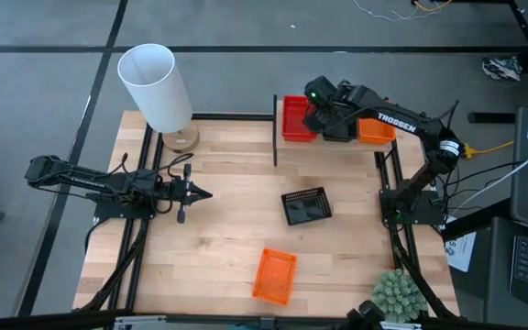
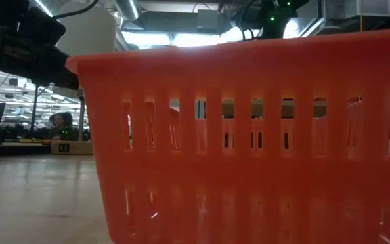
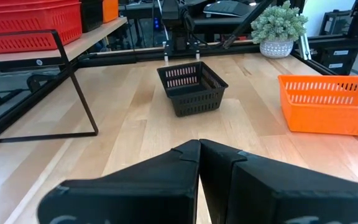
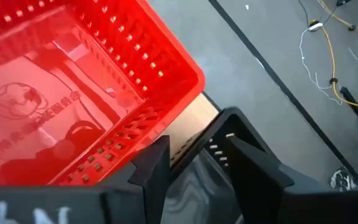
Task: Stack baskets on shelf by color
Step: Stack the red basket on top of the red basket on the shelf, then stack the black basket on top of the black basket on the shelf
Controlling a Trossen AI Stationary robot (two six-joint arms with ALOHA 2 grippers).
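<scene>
The right gripper (image 1: 324, 115) hangs over the shelf (image 1: 337, 142) beside the red basket (image 1: 294, 117), jaws released; the left gripper (image 1: 200, 193) rests clenched.

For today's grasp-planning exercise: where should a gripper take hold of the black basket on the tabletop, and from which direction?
Grip one rim wall of the black basket, coming from above. It stands upright and open-topped, on the table, so one finger can drop inside and one outside its thin perforated side.
</scene>
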